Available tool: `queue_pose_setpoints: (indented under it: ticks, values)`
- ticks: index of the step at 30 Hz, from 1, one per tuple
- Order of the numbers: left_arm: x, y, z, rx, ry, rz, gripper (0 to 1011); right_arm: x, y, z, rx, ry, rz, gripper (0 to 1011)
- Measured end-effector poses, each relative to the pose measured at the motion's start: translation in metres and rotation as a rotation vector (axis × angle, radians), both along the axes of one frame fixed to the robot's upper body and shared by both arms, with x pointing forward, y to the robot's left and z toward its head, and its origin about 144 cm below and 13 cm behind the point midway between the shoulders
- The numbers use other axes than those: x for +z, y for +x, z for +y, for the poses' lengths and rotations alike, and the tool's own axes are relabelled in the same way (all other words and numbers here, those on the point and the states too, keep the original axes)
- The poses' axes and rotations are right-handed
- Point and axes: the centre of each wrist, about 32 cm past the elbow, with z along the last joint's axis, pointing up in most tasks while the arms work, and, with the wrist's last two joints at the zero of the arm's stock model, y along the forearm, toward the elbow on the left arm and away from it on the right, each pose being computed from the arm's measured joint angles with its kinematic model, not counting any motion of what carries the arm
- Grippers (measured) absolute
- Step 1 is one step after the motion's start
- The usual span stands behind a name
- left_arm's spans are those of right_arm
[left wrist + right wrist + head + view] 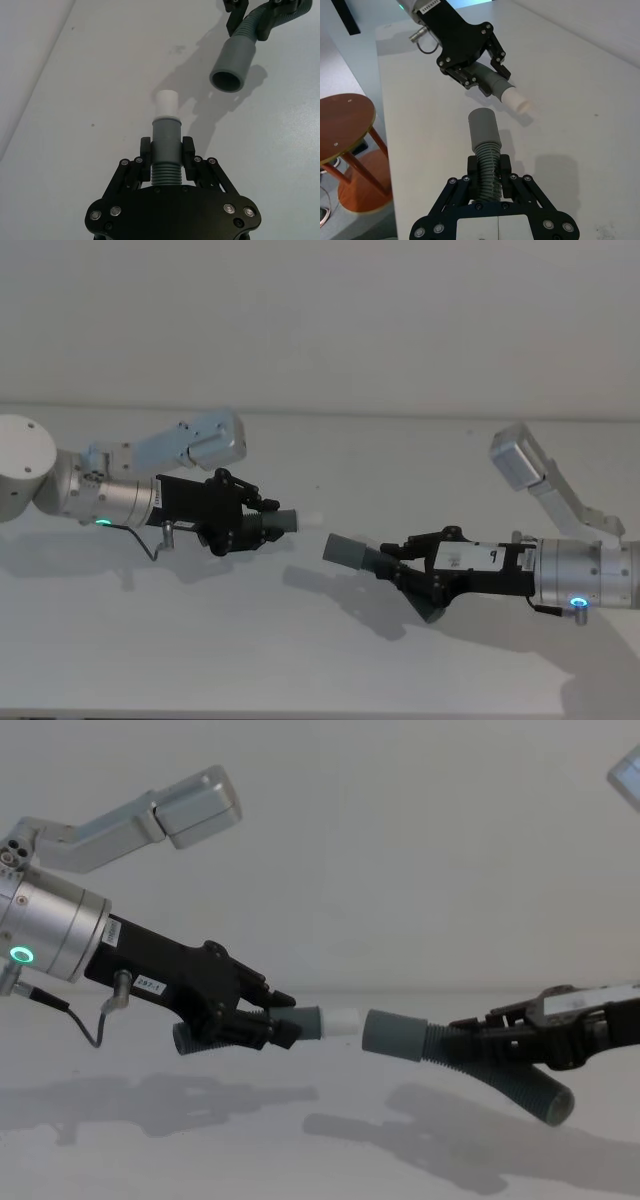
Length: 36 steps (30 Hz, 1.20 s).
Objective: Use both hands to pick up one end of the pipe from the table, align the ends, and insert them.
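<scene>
Two hose pieces, two grippers, both raised above table (pixel 320 660)

Left gripper (pixel 262 519): fingers clamped on smooth cuff of hose piece 1 (pixel 300 1022); grey cuff with one white tip (pixel 343 1019) points toward 3 o'clock in head view

Right gripper (pixel 398 562): fingers clamped on ribbed section of hose piece 2 (pixel 500 1075); one plain wide sleeve (pixel 392 1035) points toward 9 o'clock

Tip and sleeve face each other at centre, near, not touching; sleeve slightly lower than tip in chest view
</scene>
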Motion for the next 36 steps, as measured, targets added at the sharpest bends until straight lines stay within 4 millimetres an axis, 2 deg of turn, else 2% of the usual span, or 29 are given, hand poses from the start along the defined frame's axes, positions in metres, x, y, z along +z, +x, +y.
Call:
queue_pose_setpoints:
  ticks: [36]
  values:
    - [-0.001,0.001,0.002,-0.011,0.009,0.011,355,-0.015,0.013,0.005,-0.071,-0.019,0.026,256]
